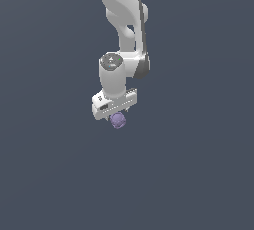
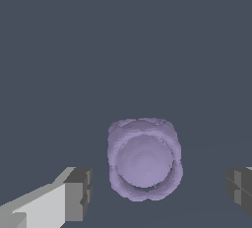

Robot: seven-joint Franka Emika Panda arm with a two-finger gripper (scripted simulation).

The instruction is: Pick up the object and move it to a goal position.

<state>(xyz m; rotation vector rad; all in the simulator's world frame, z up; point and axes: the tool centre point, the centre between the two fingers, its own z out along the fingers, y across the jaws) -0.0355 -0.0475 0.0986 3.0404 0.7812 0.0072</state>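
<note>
My gripper [image 2: 157, 192] stood with its fingers [image 2: 78, 192] spread wide apart, clamped on nothing; the wrist view showed clear gaps between each dark pad and the object [image 2: 144, 159]; the object, a muted-purple lumpy ball with faint surface lines, sat between the two fingers, touching neither. In the exterior view my arm [image 1: 121, 30] hung downward; the gripper [image 1: 117, 116] pointed down, and the object [image 1: 118, 120] showed just below its white body, over a plain dark grey ground [image 1: 198, 174].
</note>
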